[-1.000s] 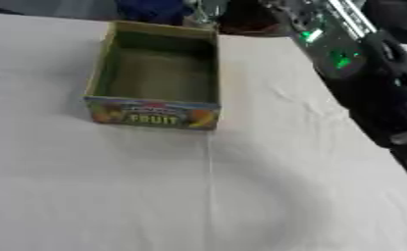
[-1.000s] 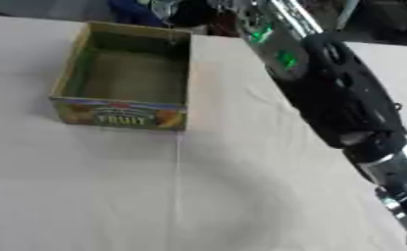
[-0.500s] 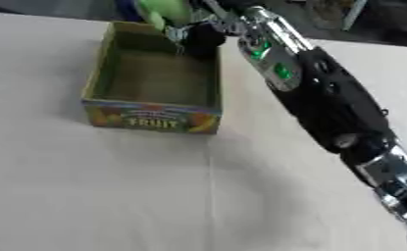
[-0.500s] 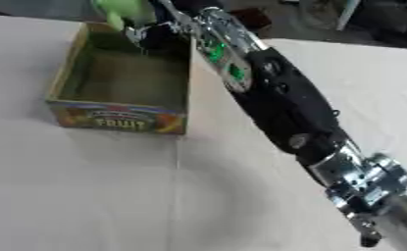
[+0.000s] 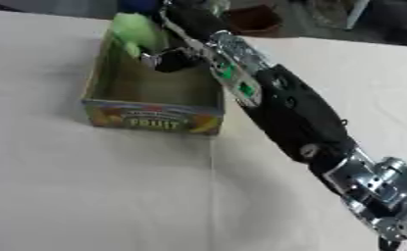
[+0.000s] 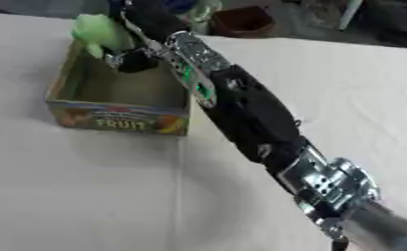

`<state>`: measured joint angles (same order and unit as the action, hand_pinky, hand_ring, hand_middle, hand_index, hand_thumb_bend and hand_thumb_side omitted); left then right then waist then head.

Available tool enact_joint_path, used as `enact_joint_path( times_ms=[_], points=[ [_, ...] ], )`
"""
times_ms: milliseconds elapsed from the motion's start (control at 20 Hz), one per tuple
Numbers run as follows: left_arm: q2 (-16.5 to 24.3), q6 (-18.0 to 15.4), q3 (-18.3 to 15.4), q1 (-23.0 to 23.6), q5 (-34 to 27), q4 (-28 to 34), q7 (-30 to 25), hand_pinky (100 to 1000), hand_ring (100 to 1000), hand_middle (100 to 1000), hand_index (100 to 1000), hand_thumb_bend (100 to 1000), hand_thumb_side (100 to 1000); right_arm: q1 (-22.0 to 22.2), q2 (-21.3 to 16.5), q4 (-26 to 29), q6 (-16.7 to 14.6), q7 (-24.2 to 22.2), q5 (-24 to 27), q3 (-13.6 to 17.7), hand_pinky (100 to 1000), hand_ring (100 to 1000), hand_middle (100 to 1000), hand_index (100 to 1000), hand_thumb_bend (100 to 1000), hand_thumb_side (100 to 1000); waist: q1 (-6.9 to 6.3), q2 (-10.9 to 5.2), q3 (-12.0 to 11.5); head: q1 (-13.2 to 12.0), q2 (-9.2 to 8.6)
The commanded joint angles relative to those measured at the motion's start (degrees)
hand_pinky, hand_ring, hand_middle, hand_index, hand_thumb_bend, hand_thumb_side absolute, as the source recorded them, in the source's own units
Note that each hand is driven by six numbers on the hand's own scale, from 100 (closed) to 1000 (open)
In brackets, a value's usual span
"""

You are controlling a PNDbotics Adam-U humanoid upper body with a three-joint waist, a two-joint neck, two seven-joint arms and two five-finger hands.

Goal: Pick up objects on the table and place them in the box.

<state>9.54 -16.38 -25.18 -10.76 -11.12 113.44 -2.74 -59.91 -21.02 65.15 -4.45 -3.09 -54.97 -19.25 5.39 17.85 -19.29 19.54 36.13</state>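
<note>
A pale cream cloth (image 5: 86, 196) covers the worktop, lying mostly flat with a straight crease running from the box toward the near edge and a few soft wrinkles out toward the right side. The cloth is bare over the whole near half. Beyond the far edge the room is dim and blurred: a dark reddish-brown container (image 5: 256, 18) stands just past the edge, a blue shape (image 5: 139, 5) shows behind the box, and other dark, indistinct shapes fill the far right corner.

The cardboard box (image 5: 151, 115) sits toward the far left of the worktop, open at the top, its near wall printed with coloured fruit pictures and the word FRUIT. Its inside looks brown, and nothing can be made out on its floor.

The right arm (image 6: 249, 117) comes in from the lower right corner and stretches diagonally across the worktop to the box, black-shelled with silver joints and small green lights along the forearm. The right hand (image 5: 168, 59) hangs over the far part of the box, fingers curled round a light green object (image 5: 136, 30), which is held above the box's far left corner, at about the height of the rim or a little over it. The object is soft-edged and blurred, so its exact shape cannot be told, nor whether it touches the box wall.

The left hand shows in neither view.
</note>
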Motion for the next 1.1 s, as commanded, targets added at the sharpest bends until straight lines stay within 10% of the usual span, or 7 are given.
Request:
enact_joint_path(
  times_ms=[50, 300, 650, 850, 1100],
  points=[
    [0.90, -0.16, 0.11, -0.67, -0.30, 1.15, -0.24, 459, 437, 479, 616, 100, 757, -0.80, 0.64, -1.50, -1.31, -0.60, -2.89, -0.02, 703, 755, 590, 549, 100, 518, -0.36, -0.83, -0.14, 0.47, -0.90],
    [0.90, -0.05, 0.12, -0.94, -0.45, 1.15, -0.32, 459, 437, 479, 616, 100, 756, -0.86, 1.73, -3.65, -2.99, -3.07, -3.85, 0.19, 717, 776, 630, 606, 100, 521, -0.18, -0.67, -0.34, 0.83, -1.27],
    [0.87, 0.01, 0.13, -1.02, -0.40, 1.15, -0.43, 460, 437, 479, 616, 100, 755, -1.63, 1.40, -3.90, -4.97, -6.80, -5.30, 0.61, 773, 866, 786, 915, 100, 564, -0.11, -0.54, -0.46, 0.78, -1.41],
    [0.89, 0.07, 0.20, -1.01, -0.36, 1.15, -0.49, 460, 437, 479, 616, 100, 756, -2.78, 0.21, -2.27, -4.59, -8.23, -5.90, 1.10, 799, 907, 844, 973, 575, 585, -0.09, -0.61, -0.39, 0.68, -1.42],
    [0.96, 0.14, 0.16, -0.91, -0.32, 1.15, -0.46, 461, 437, 479, 615, 100, 756, -3.43, -1.24, 0.12, -4.66, -8.87, -7.05, 1.30, 807, 924, 863, 988, 729, 604, -0.15, -0.79, -0.07, 0.46, -1.39]
  ],
)
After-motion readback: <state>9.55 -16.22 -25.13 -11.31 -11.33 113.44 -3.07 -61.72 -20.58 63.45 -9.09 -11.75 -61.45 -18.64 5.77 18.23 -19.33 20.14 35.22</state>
